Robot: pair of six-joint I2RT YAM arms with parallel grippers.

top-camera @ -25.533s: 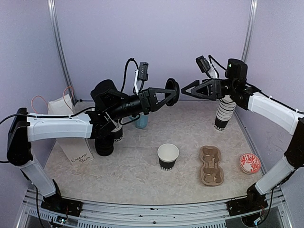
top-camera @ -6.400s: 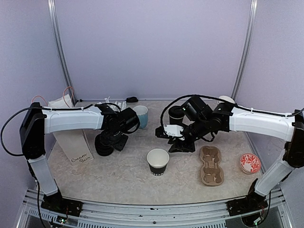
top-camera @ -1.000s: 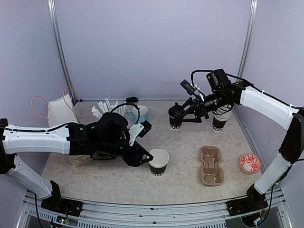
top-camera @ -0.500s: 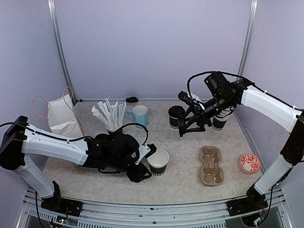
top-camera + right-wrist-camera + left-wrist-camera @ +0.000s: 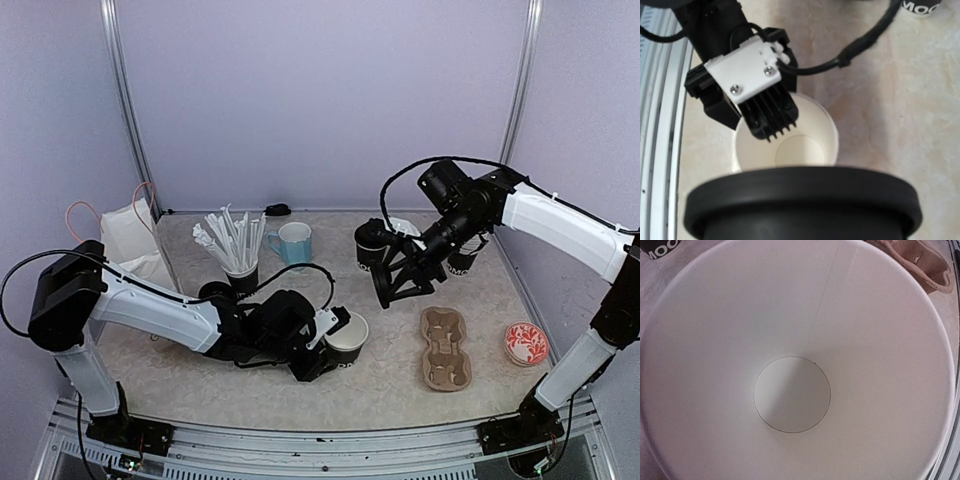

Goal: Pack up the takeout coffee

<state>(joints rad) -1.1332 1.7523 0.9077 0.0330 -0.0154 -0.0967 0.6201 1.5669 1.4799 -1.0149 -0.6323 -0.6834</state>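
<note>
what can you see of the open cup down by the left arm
A small paper cup, black outside, plain white inside with a faint side seam and a round flat bottom. It has no lid and looks empty. It stands upright on the speckled table, near the front edge. The left gripper is hard against its side, part of it overhanging the rim; whether the jaws hold it can't be told.
</note>
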